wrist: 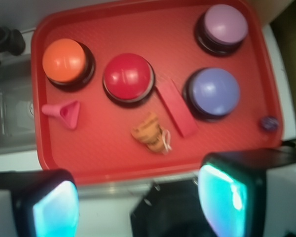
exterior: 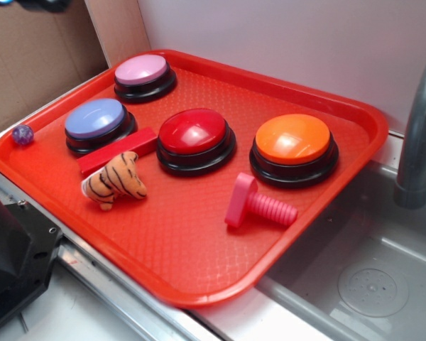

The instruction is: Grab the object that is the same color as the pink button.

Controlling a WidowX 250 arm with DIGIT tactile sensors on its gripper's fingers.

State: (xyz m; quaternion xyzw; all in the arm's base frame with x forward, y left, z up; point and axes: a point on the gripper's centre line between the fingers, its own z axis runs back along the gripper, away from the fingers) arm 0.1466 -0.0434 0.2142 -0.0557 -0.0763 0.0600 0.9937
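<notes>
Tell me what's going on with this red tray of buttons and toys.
Nothing is being handled yet. The robot's claw hangs open above the near edge of the red plastic tray, well short of everything. The small hot-pink plastic bolt lies on its side in front of the orange button, untouched. The pale pink dome button sits in the far corner.

A red tray [exterior: 199,284] carries four buttons, pink [exterior: 143,74], blue [exterior: 96,122], red [exterior: 194,136] and orange [exterior: 293,144], plus a red bar [exterior: 113,153], tiger [exterior: 116,181], pink bolt [exterior: 254,202] and a purple ball [exterior: 23,134] on its left rim.
</notes>
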